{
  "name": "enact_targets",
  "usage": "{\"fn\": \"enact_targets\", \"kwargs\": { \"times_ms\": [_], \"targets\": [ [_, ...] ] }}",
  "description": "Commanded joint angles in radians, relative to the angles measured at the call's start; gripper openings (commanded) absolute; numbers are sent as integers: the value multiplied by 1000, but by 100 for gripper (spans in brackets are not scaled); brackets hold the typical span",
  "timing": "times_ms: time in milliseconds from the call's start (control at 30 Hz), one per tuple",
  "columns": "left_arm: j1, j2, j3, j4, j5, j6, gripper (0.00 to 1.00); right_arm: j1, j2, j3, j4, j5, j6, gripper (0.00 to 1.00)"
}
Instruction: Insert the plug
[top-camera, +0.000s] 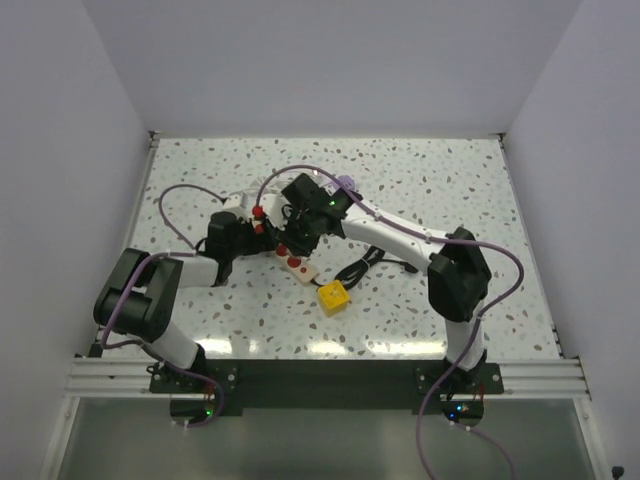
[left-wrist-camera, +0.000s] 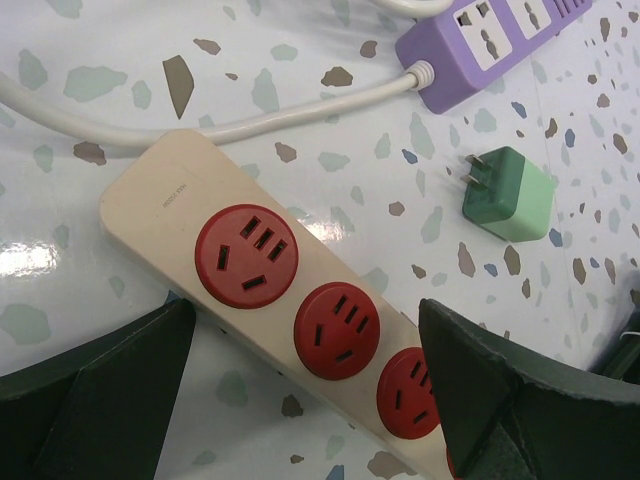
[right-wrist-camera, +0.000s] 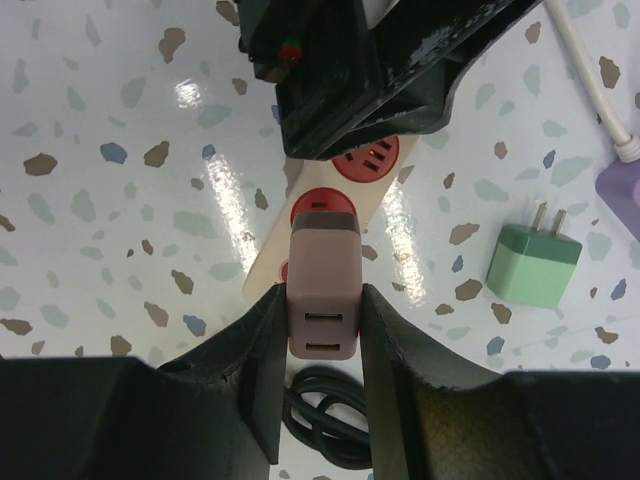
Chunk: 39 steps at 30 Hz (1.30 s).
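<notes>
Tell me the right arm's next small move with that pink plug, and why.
Probably line the pink plug up with a socket first. The right fingers hold it still well above the cream power strip, which the left fingers straddle.

strip (left-wrist-camera: 290, 310): surface centre, between the hands | second strip (left-wrist-camera: 490, 40): behind it, toward far edge | adapter (left-wrist-camera: 510, 193): on surface between strips | plug (right-wrist-camera: 323, 290): over strip | block (top-camera: 334, 296): nearer front edge

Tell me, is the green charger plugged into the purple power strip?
No, in the left wrist view the green charger lies loose on the table, prongs bare, apart from the purple power strip.
</notes>
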Motion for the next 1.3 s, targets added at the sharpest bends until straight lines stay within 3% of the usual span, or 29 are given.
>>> {"fn": "enact_targets", "kwargs": {
  "times_ms": [0,633,1267],
  "targets": [
    [-2,6,28,38,31,26,99,-1,45,92,-59,83,75,0],
    [-2,-1,21,27,24,32,99,5,130,162,-125,166,216,0],
    [-2,7,18,38,43,32,99,13,85,106,-64,111,317,0]
  ]
}}
